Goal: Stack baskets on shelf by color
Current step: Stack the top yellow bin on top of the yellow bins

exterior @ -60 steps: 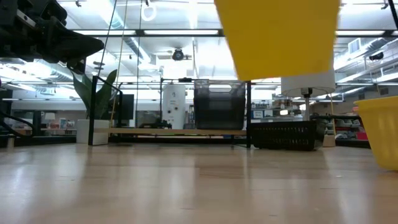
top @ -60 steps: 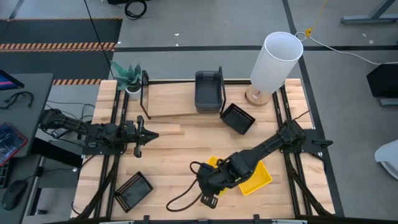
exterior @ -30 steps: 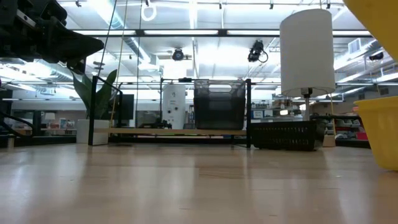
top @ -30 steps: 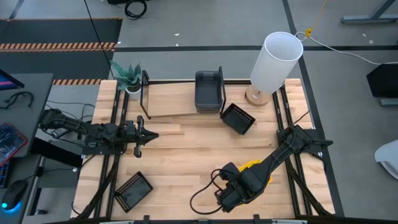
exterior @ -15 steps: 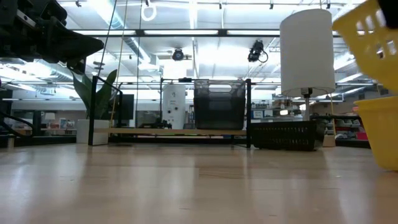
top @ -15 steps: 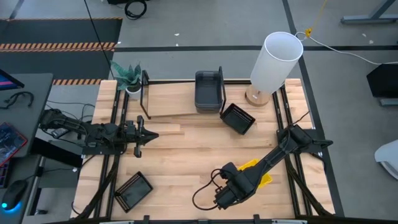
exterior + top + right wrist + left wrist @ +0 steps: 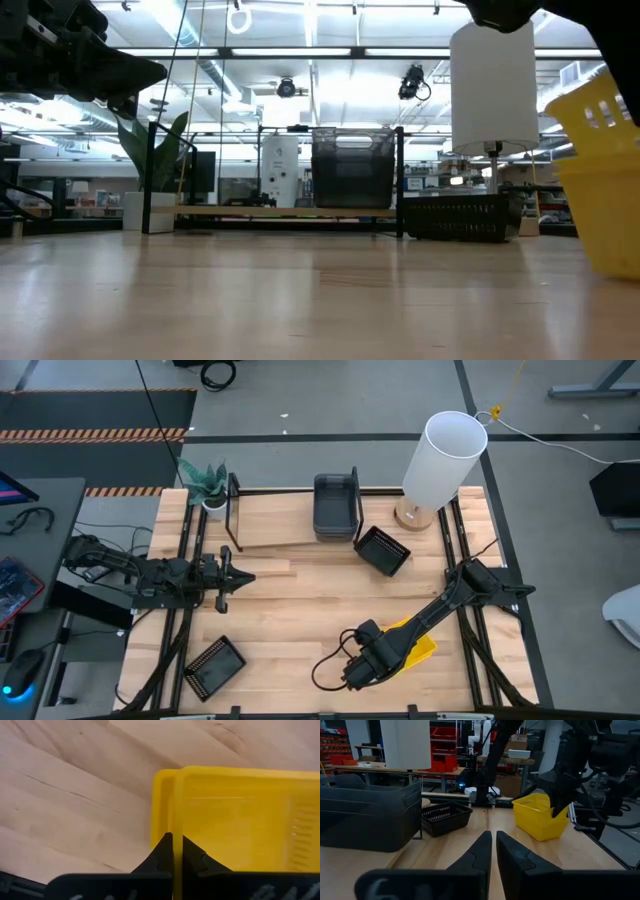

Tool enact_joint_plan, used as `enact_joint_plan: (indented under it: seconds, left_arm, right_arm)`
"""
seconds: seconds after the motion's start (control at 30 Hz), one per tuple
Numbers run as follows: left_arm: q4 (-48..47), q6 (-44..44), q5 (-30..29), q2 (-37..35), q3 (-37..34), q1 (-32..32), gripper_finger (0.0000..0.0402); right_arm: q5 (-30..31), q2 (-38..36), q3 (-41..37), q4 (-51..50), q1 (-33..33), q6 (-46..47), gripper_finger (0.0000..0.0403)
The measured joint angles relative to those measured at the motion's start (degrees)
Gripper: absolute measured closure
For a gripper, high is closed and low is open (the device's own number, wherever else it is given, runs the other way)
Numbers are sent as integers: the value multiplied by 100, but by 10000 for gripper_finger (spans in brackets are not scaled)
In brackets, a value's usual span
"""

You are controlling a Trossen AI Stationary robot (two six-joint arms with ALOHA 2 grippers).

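My right gripper is near the table's near edge, shut on a yellow basket that sits tilted in a second yellow basket; from above the pair shows as one. The shelf stands at the far edge, with stacked dark grey baskets on its right end. One black mesh basket lies on the table beside the shelf, another near the near-left corner. My left gripper waits shut over the table's left side. My right gripper pinches the upper yellow basket's end wall at its rim, one finger outside and one inside. It comes from above, pointing down. The basket is tilted, its held end raised, its lower part inside the second yellow basket, which stands on the table.
A lamp with a tall white shade stands at the far right corner, and a small potted plant at the shelf's left end. Bare wooden tabletop stretches between the two arms.
My right gripper has come down with the yellow basket. In the low view the basket has dropped from the picture's top, tipped, and now sits partly inside the second yellow basket.
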Motion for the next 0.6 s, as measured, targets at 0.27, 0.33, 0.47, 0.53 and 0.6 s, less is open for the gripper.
enact_joint_plan:
  seconds: [0.27,0.33,0.47,0.53,0.6]
  left_arm:
    - [0,0,1,-2,-1,0,368]
    - [0,-1,1,0,0,1,365]
    - [0,-2,0,-2,-1,1,363]
    - [0,-1,-1,-2,-2,1,366]
    - [0,-2,1,0,-1,1,369]
  right_arm:
    - [13,0,0,78,-4,-7,380]
    - [13,0,0,121,-6,-7,371]
    - [4,0,39,119,-7,-57,344]
    - [-52,0,39,118,-24,-97,327]
    - [-220,0,39,115,-59,-115,309]
